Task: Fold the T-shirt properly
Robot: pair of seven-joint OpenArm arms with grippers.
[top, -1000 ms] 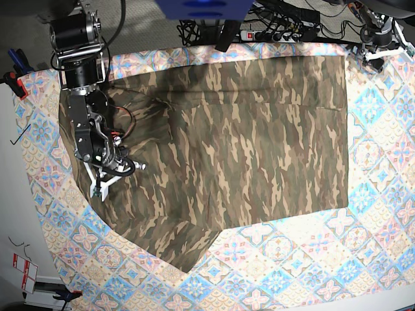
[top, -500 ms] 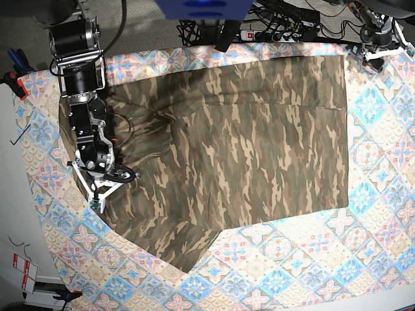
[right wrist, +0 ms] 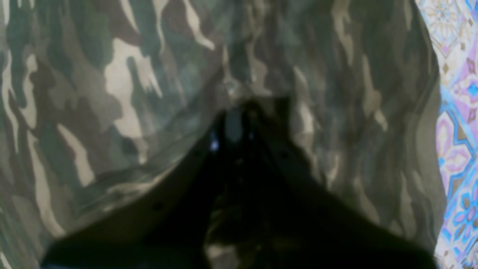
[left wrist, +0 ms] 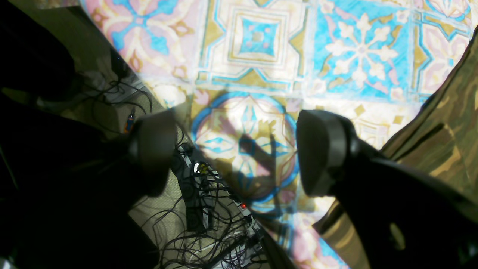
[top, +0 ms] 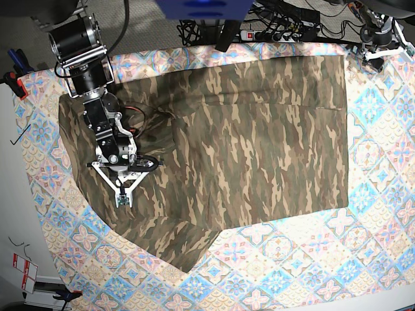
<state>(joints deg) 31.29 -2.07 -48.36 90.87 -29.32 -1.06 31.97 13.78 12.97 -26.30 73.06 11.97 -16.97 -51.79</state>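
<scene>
Shirt [top: 259, 149], camouflage-patterned, lay spread with one flap angled outward | our right gripper [right wrist: 235, 123]: clenched | our left gripper [left wrist: 239, 149]: jaws parted

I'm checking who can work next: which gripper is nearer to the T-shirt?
Right. The right gripper is right at the T-shirt, jaws shut; the left gripper is off beyond its edge, over the tablecloth.

So my T-shirt [top: 259, 155] is rocking olive, brown and tan camo — and my tablecloth [top: 382, 246] is showing blue, pink and cream tiles.
</scene>
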